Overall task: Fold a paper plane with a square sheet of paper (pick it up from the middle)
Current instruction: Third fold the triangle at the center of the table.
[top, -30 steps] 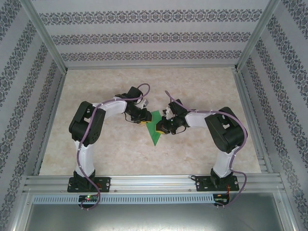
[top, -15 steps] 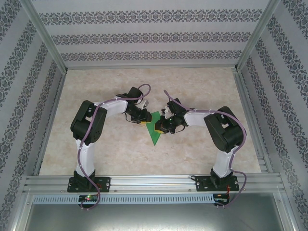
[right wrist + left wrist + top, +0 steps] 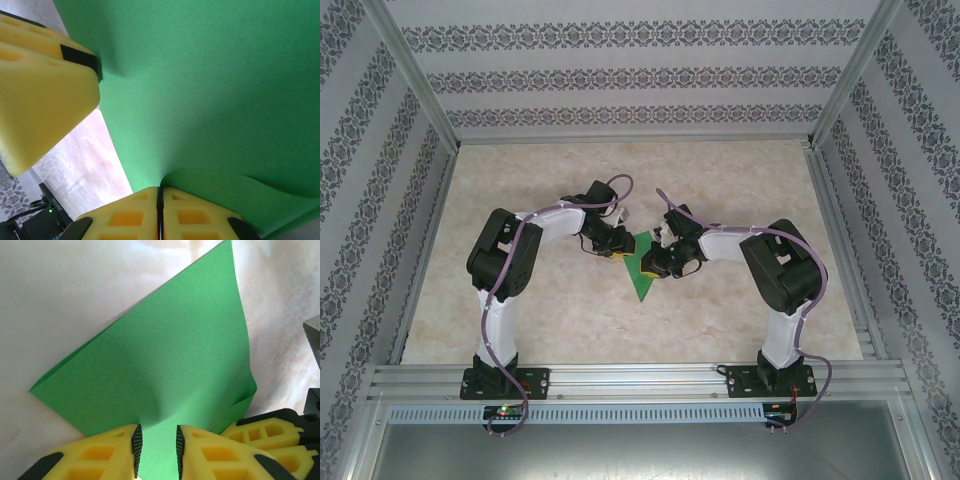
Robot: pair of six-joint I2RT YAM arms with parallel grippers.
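Leftward has come the right gripper (image 3: 160,194), clenched on the folded bright-green paper sheet (image 3: 175,365), while the left gripper (image 3: 156,435) stands partly open around its edge.

Legible text, labels, brands, numbers, signs: none in any view.
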